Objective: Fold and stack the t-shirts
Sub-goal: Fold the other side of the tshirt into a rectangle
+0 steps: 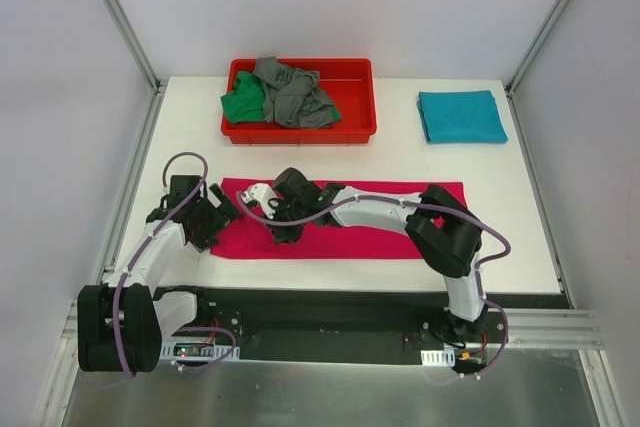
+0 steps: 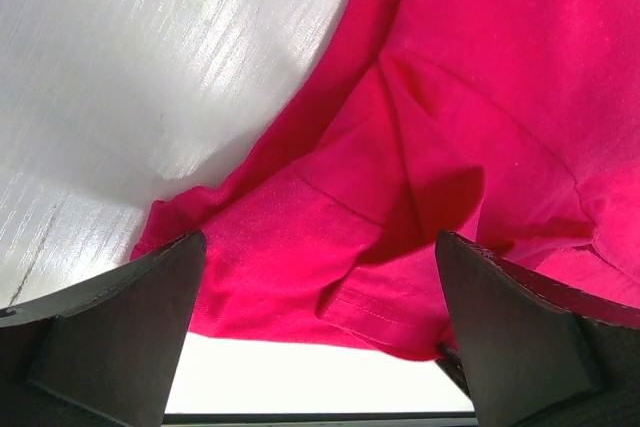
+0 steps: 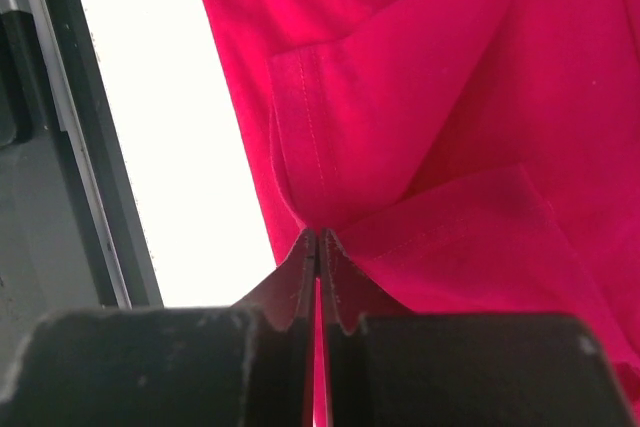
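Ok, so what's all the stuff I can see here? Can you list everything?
pink shirt: 1, pink, spread out on the near middle of the table
teal shirt: 1, teal, folded, far right of the table
green shirt: 1, green, crumpled in the tray's left end
grey shirt: 1, grey, crumpled in the tray, beside the green shirt
tray: 1, red, far middle of the table
table: 1, white, under everything
left gripper: 1, black, open, over the pink shirt's left end
right gripper: 1, black, shut on an edge of the pink shirt
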